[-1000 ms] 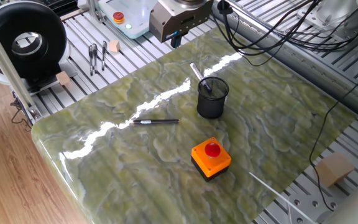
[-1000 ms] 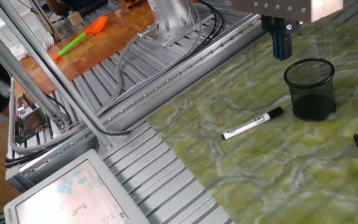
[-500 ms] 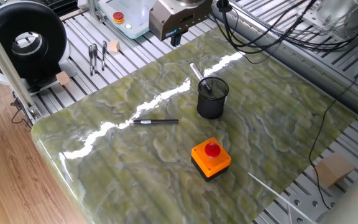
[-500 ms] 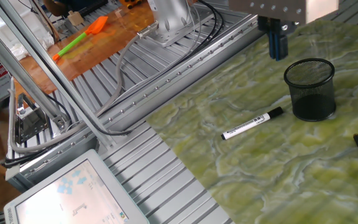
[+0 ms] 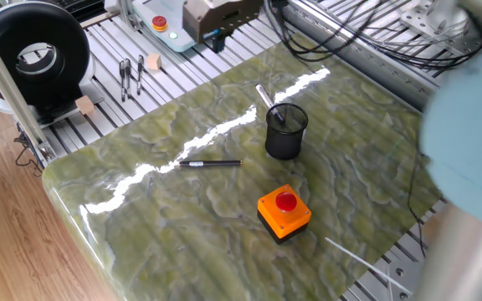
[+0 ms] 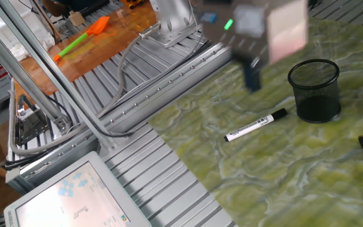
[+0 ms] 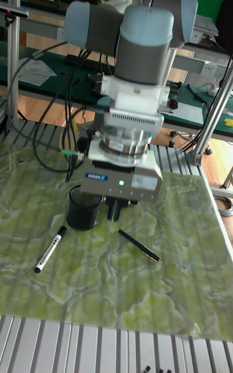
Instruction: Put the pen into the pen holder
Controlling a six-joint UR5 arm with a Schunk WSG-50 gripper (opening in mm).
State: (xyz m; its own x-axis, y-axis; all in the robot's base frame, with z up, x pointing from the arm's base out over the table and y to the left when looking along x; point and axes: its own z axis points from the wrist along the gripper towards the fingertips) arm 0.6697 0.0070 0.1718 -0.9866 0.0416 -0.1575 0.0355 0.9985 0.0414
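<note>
Covering the table (image 5: pixel 224 209) – green marble pattern, slatted aluminium around; end effector (image 6: pixel 252 75) blurred, state unclear.

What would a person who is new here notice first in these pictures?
The big grey arm fills the tall view, its gripper hanging over the green marble table right beside the black mesh cup. The orange box with its red button stands out, apart from the cup. The white pen lies flat beside the cup, and a black pen lies farther off.
</note>
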